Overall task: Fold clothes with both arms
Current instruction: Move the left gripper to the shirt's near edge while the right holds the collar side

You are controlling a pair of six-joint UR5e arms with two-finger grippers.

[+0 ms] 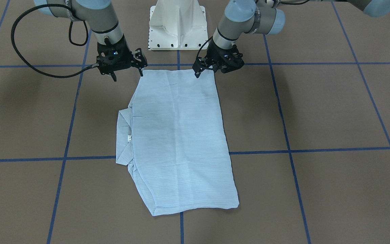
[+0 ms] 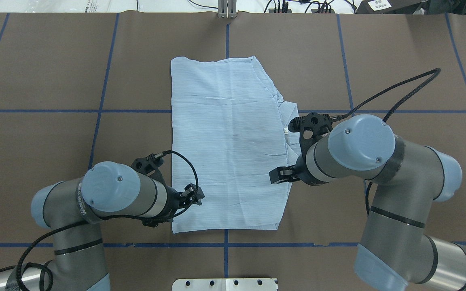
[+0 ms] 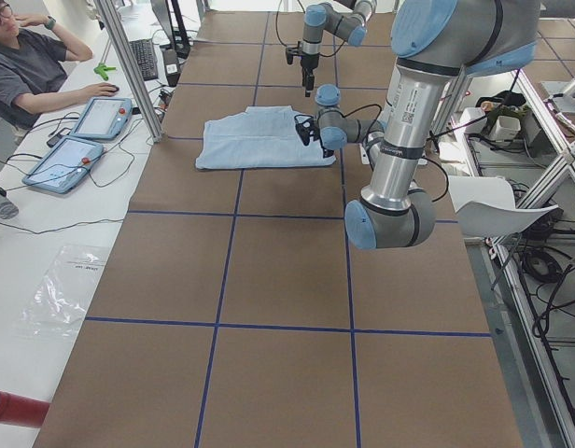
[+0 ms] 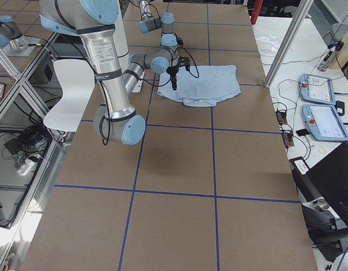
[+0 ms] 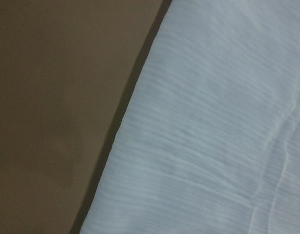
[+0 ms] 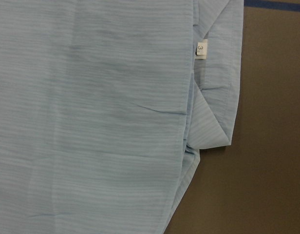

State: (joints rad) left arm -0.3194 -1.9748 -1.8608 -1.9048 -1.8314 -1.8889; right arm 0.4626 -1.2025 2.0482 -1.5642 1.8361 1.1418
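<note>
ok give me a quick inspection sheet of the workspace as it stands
surface: brown table with a blue tape grid.
job's things: pale-blue shirt folded to a flat rectangle, collar and white tag showing on the robot's right side.
clutter: nothing seen on the table.
grippers: left gripper and right gripper both open at the shirt's robot-side corners, holding nothing.
cables: black cables loop from each wrist.
surroundings: white pedestal base; a person seated at a side bench with two tablets.
</note>
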